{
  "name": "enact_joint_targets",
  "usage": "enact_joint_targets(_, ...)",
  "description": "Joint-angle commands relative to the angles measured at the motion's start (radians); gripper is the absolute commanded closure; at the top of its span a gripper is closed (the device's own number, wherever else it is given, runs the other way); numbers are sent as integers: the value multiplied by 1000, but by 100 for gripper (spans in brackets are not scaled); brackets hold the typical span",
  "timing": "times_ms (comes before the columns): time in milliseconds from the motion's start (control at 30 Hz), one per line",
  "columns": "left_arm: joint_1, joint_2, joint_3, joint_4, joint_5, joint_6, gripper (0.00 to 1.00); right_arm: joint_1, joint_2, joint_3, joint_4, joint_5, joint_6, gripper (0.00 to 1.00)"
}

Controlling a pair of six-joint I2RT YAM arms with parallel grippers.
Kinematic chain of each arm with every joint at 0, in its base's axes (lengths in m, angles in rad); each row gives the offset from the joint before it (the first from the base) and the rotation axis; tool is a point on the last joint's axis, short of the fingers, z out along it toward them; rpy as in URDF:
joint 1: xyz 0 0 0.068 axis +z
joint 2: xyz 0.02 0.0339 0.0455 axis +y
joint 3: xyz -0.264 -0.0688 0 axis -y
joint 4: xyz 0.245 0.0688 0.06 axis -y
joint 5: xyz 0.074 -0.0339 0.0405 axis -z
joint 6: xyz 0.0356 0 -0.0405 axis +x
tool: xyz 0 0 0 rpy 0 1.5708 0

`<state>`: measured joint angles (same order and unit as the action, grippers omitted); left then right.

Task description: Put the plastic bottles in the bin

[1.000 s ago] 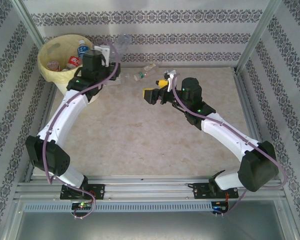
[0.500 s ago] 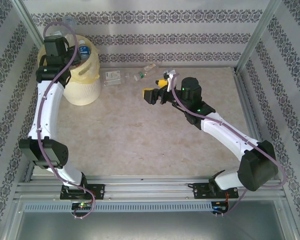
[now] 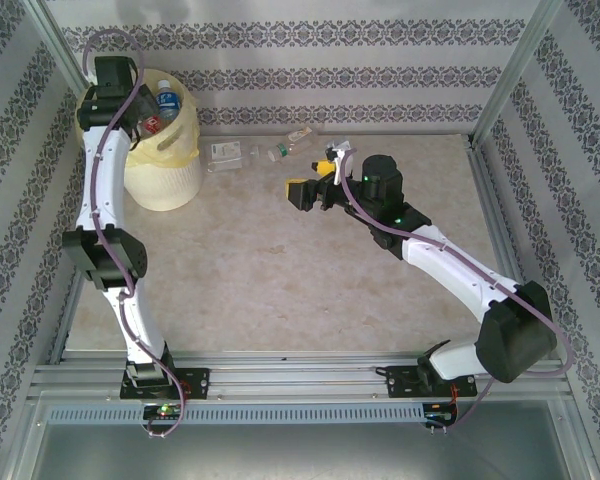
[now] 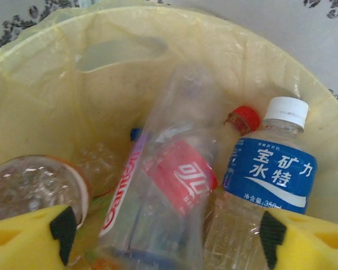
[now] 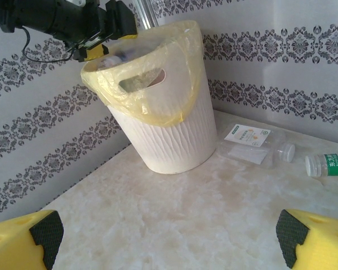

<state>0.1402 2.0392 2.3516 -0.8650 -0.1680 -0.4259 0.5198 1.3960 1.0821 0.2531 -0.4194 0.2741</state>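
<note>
My left gripper (image 3: 120,95) hangs open over the bin (image 3: 167,180), a cream-white bucket with a pale yellow liner. In the left wrist view a clear red-labelled bottle (image 4: 174,174) lies blurred and loose between the yellow fingertips (image 4: 28,236). A blue-labelled bottle (image 4: 276,174) and a crushed orange-rimmed one (image 4: 28,185) lie beside it. On the table right of the bin lie a flattened white-labelled bottle (image 5: 250,143) and a green-labelled one (image 5: 324,166). My right gripper (image 3: 315,185) stands open and empty, high over the table, right of the bin (image 5: 169,118).
Patterned walls close the table at the back and sides, and the bin stands in the far left corner. A metal frame post (image 3: 500,80) rises at the back right. Bare marble tabletop (image 3: 280,270) stretches between the arms.
My left arm swung from beside the bin to above it carrying a clear bottle, then its jaws opened and the bottle dropped in. The right arm has not moved.
</note>
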Motion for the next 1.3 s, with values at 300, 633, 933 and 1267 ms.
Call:
enact_joint_targets(300, 1, -55, 4, 10, 233, -44, 3, 5, -48, -24, -4, 67, -33, 2)
enact_joint_targets(633, -63, -102, -51, 65, 249, 5, 0, 2, -39, -21, -8, 123, -12, 2)
enact_joint_targets(933, -238, -144, -130, 228, 259, 184, 0, -6, -45, -29, -6, 163, 6, 2)
enact_joint_targets(1267, -400, 2, -30, 237, 264, 338, 0, -29, -79, -65, -5, 197, 33, 2)
